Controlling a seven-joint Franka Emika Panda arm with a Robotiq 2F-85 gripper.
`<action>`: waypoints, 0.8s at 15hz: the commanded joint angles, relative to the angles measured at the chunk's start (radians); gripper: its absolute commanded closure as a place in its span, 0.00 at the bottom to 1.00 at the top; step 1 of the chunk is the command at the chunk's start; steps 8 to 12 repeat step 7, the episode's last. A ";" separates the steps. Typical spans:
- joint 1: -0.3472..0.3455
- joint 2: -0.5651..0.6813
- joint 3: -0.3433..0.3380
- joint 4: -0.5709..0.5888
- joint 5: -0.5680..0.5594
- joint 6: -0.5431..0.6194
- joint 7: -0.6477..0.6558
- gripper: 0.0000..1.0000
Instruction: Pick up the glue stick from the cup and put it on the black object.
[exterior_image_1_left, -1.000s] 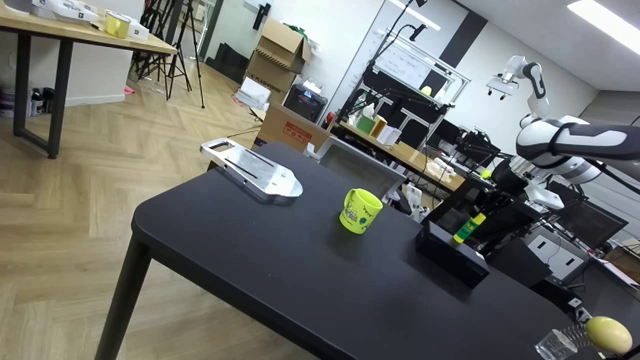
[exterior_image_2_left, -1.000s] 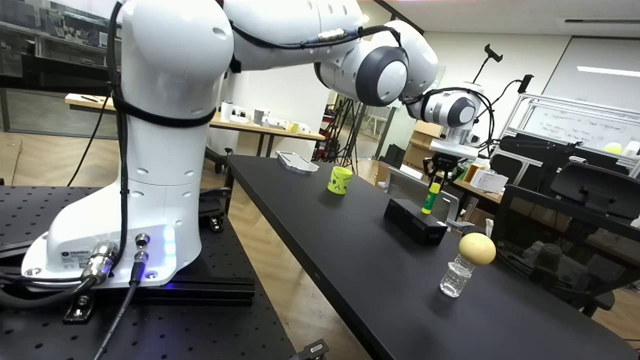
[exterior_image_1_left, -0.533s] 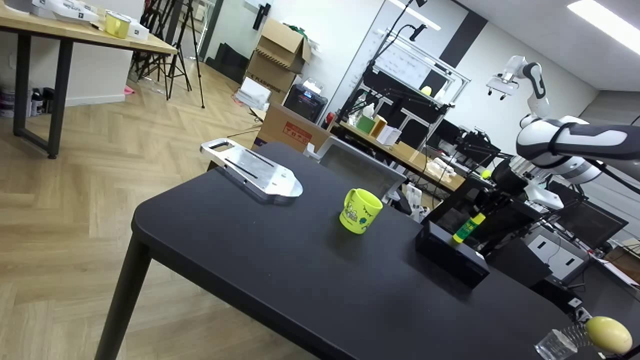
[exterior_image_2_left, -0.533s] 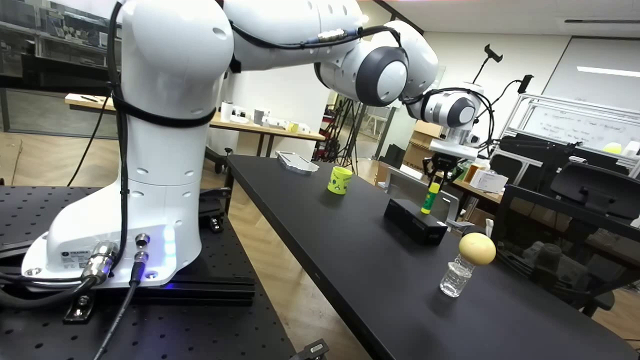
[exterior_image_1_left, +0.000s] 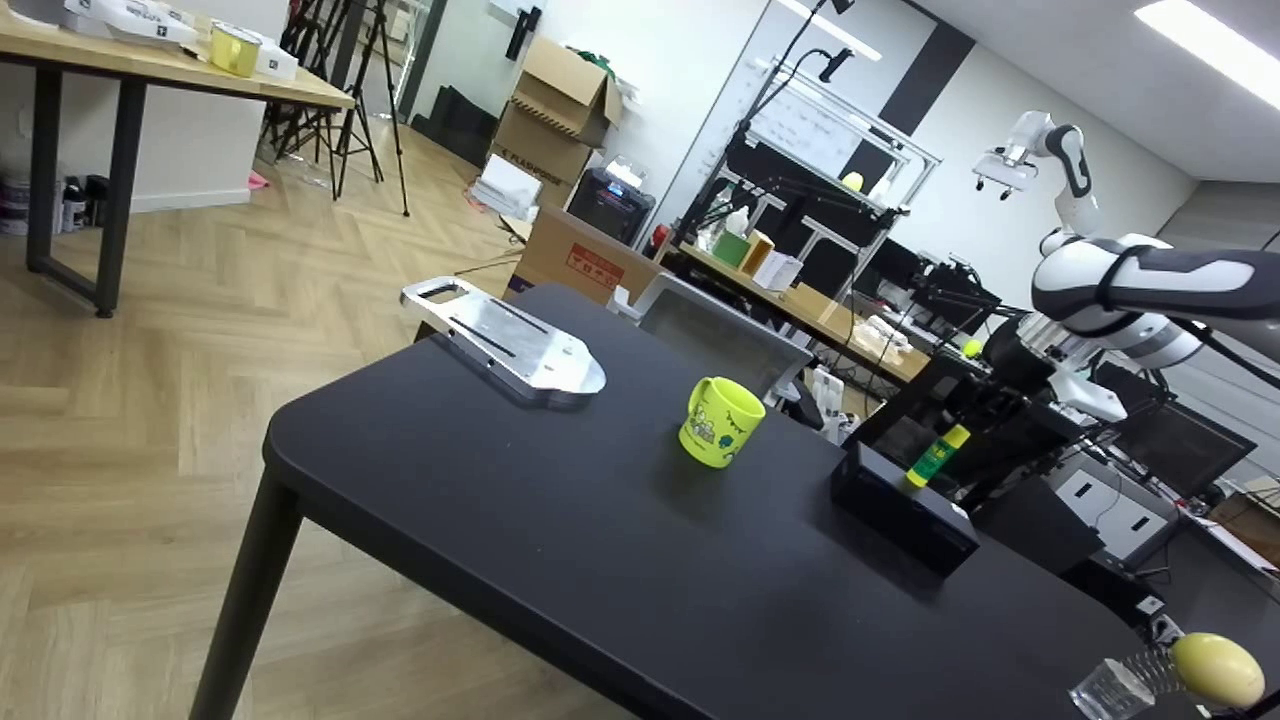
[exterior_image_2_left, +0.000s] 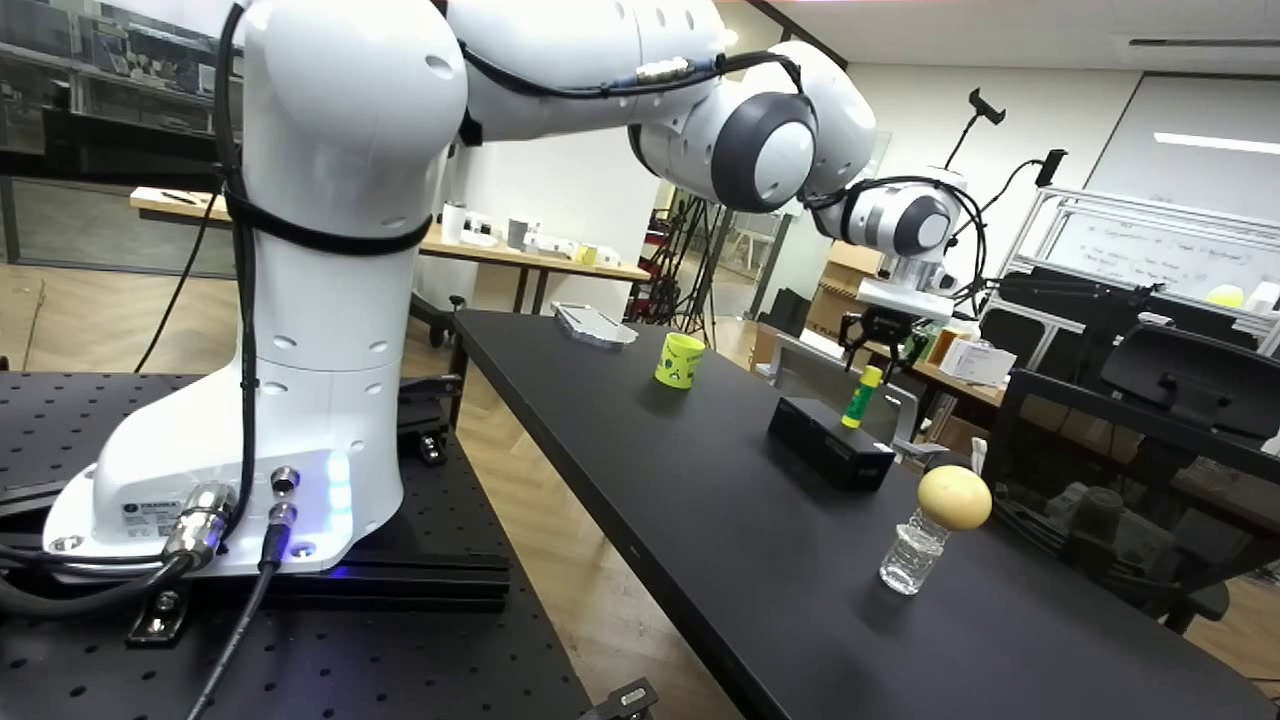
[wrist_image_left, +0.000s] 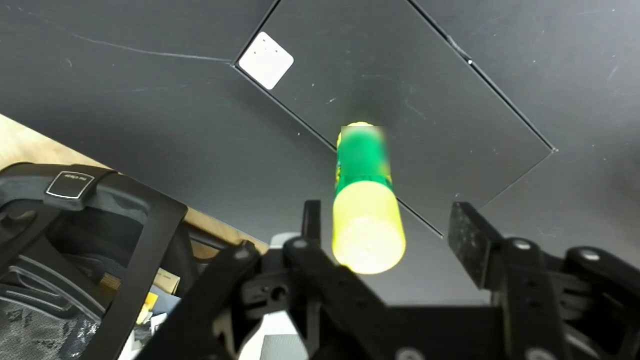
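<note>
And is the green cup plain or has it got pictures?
Pictures: the cup is bright yellow-green with small darker drawings on its side, clearest in an exterior view.

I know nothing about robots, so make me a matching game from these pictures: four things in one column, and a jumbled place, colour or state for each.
Column one
1) cup
2) gripper
3) glue stick
4) pale yellow ball

Column two
a) above a clear container
b) on the black box
c) lime green
d) open, its jaws apart

Right pairs: 1-c, 2-d, 3-b, 4-a.
</note>
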 joint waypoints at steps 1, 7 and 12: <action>-0.004 -0.043 0.003 -0.019 0.009 -0.023 0.025 0.02; 0.001 -0.056 0.000 0.001 0.000 -0.020 0.002 0.00; 0.001 -0.056 0.000 0.001 0.000 -0.020 0.002 0.00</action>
